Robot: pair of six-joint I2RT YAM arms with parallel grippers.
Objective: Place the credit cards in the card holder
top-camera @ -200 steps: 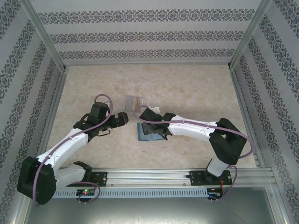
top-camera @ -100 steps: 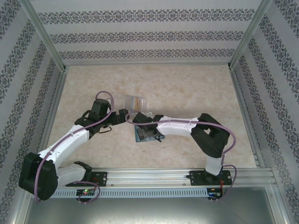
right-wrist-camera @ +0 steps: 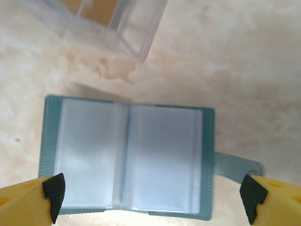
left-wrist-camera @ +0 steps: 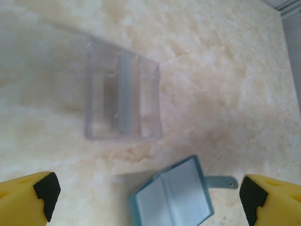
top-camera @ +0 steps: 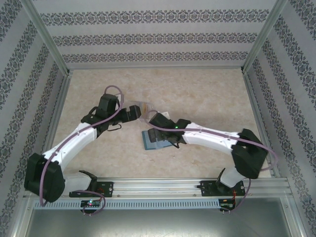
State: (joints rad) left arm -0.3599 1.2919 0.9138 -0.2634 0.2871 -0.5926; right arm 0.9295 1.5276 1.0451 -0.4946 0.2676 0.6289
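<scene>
Teal-blue soft card holder [right-wrist-camera: 129,157] lies open between the fingers of the spread right gripper [right-wrist-camera: 151,197], long axis across them, strap tab [right-wrist-camera: 240,167] pointing right.

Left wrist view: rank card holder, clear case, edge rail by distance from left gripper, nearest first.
1. card holder: low in view, between the open fingers of the left gripper.
2. clear case: beyond it, centre-left.
3. edge rail: far top-right corner.
</scene>
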